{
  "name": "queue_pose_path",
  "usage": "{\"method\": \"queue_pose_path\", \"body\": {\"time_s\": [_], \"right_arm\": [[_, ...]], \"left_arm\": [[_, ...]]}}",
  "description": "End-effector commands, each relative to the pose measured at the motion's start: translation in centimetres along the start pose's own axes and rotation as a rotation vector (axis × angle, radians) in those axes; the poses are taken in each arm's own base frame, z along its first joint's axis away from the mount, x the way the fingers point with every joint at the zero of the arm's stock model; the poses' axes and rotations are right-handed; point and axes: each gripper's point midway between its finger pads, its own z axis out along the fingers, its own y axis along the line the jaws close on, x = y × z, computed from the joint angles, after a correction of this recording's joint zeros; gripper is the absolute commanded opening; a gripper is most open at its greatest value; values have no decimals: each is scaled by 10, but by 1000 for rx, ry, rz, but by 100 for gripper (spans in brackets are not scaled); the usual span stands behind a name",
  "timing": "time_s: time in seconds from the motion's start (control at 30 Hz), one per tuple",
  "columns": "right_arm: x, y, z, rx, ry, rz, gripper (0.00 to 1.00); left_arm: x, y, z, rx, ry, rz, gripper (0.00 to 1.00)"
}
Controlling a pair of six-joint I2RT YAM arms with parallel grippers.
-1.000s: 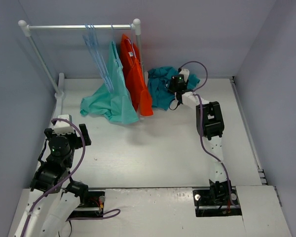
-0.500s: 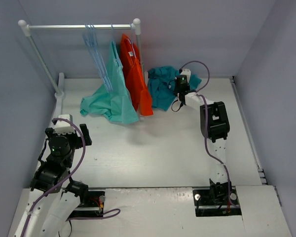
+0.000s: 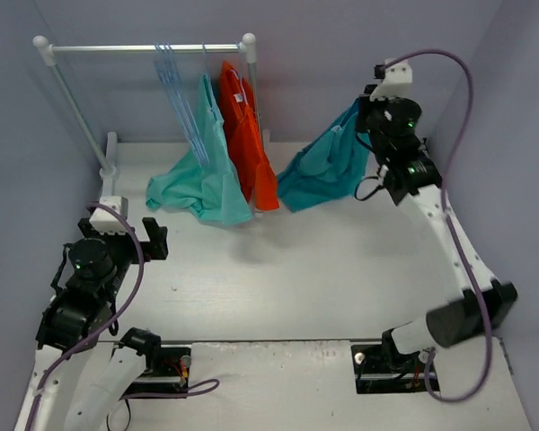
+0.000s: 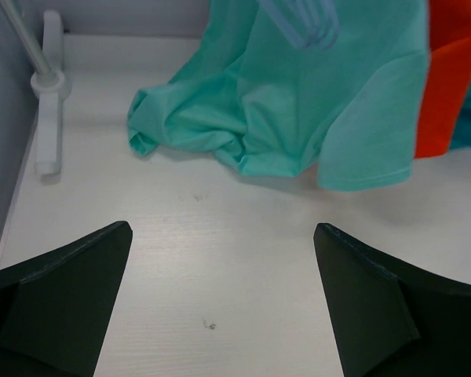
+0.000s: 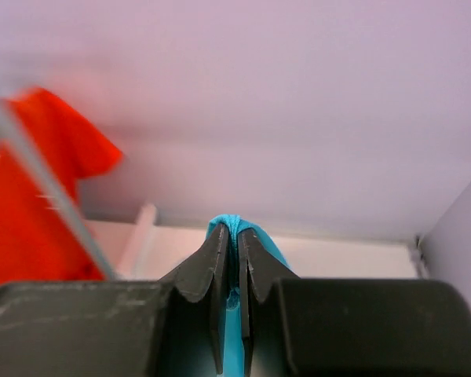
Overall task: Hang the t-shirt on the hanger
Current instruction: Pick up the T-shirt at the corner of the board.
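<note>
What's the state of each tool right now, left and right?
Left tool: open, holding nothing.
Right tool: shut on the teal t-shirt, which hangs from it.

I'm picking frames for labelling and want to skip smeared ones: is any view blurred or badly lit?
Right wrist view: the orange garment and rack pole are smeared, while the fingers pinching the t-shirt are sharp. Top external view: crisp, evenly lit, soft shadows on the table. Left wrist view: clear, no glare, the mint-green garment in focus.
</note>
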Motion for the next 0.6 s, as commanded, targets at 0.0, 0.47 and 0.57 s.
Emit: {"method": "queue_pose_path", "body": {"time_s": [0.0, 0.47, 0.57], "right_arm": [[-29, 27, -56, -136, -54, -49, 0], [-144, 150, -154, -888, -236, 127, 0], [-162, 156, -162, -930, -273, 133, 0]], "left_arm": [[-60, -29, -24, 145, -106, -74, 97], [-110, -50, -74, 287, -199, -156, 97], [-112, -50, -77, 288, -202, -161, 97]]}}
